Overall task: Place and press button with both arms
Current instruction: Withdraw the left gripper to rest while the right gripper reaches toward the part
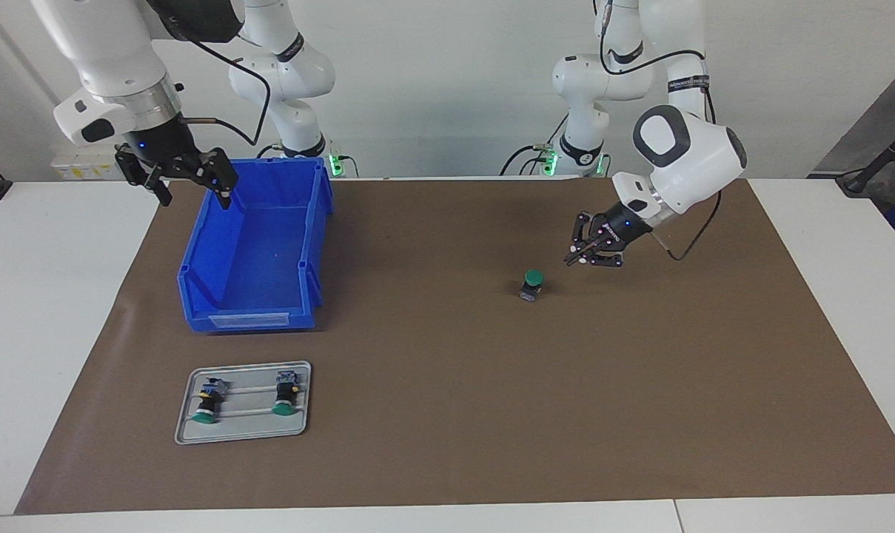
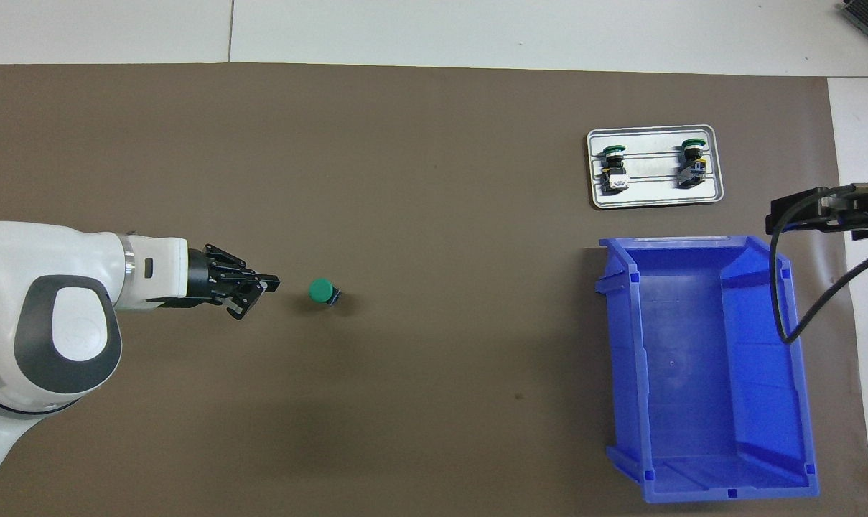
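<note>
the button [image 1: 532,283] is seen standing alone on the brown mat [image 1: 447,414], green cap upward, toward the left arm's end of the table and well apart from the blue bin [image 1: 255,252]. 2 more buttons of the same kind [image 1: 246,398] are laid on the grey tray [image 1: 184,429], which is farther from the robots than the bin. the left gripper [image 1: 574,259] is held in the air just beside the button, not touching it, and its fingertips are pressed together with nothing between them. the right gripper [image 1: 195,181] is held over the rim of the bin with its fingers spread, and nothing is carried in it; this arm seems to wait. the step in hand is judged to be the pressing of the cap by the closed left gripper. for this to be done well, the joined fingertips should be brought over the middle of the green cap first, and only then lowered straight down. a push from the side is to be avoided, because the button is small and probably light, so it could be tipped over or slid on the mat. the pressure should be applied slowly and released in the same straight line.
</note>
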`<act>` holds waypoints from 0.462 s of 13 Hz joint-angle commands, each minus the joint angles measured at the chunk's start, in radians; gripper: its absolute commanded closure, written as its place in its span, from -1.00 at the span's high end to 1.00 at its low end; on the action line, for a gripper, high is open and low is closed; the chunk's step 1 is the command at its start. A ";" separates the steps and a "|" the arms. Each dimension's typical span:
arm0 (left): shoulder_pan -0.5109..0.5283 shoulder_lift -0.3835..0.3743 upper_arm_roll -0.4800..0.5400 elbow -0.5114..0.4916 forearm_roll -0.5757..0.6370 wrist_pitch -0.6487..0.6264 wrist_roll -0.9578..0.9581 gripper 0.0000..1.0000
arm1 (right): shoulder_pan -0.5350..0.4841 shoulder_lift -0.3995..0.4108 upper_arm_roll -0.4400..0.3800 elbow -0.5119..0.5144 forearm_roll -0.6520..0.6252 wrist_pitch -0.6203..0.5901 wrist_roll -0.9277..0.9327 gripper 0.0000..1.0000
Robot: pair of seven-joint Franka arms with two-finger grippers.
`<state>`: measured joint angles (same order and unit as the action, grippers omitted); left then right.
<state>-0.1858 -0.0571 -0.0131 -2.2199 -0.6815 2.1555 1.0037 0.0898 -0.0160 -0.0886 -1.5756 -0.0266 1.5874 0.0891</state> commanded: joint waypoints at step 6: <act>-0.207 0.043 0.010 0.023 0.436 0.178 -0.605 -1.00 | -0.009 -0.004 0.003 -0.011 -0.004 0.016 -0.026 1.00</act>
<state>-0.3674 -0.0248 -0.0176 -2.2060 -0.2903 2.3128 0.4703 0.0898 -0.0160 -0.0886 -1.5756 -0.0266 1.5874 0.0891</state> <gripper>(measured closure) 0.991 0.000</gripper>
